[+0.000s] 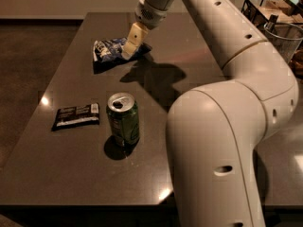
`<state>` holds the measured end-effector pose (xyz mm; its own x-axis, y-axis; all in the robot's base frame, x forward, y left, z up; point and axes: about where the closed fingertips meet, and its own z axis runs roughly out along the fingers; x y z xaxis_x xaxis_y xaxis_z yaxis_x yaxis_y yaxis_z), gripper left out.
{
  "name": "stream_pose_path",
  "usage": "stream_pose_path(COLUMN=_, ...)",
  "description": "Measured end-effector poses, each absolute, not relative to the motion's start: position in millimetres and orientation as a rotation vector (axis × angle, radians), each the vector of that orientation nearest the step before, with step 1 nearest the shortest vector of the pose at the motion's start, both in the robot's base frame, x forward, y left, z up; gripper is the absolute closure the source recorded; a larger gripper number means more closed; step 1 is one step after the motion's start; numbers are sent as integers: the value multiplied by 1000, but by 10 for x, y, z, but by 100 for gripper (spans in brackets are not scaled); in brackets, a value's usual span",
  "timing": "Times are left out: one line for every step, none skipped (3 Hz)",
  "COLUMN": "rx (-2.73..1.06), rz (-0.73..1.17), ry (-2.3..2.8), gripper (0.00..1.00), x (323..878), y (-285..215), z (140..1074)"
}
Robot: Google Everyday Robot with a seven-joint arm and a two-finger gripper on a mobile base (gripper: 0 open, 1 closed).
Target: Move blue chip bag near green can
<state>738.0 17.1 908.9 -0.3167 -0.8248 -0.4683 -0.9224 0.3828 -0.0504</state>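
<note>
Dark surface (71,174) — smooth, semi-glossy, light glints are reflected. Green can (124,122): painted metal, bare silvery top. Blue chip bag (108,51) and black wrapper (75,116): crinkled shiny film. Pincer (129,48), seen at the bag's right edge — matt cream plastic.

Lighting: dim, warm, from overhead. Glare: you get three small bright spots on the dark glossy rectangular table (71,174), at its left edge, front edge and far right. Shadows: the cream gripper (129,48), low at the crinkly dark-blue chip bag (108,50), throws a broad one rightward. The green aluminium can (124,119) pools one at its base.
</note>
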Motion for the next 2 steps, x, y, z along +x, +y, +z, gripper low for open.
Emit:
stream_pose_path(rx=-1410, rz=317, ry=2261, gripper=0, x=7584, y=251, z=8988)
stream_pose_path(rx=-1358, rz=302, ry=2287, gripper=0, x=7714, y=342, z=8891)
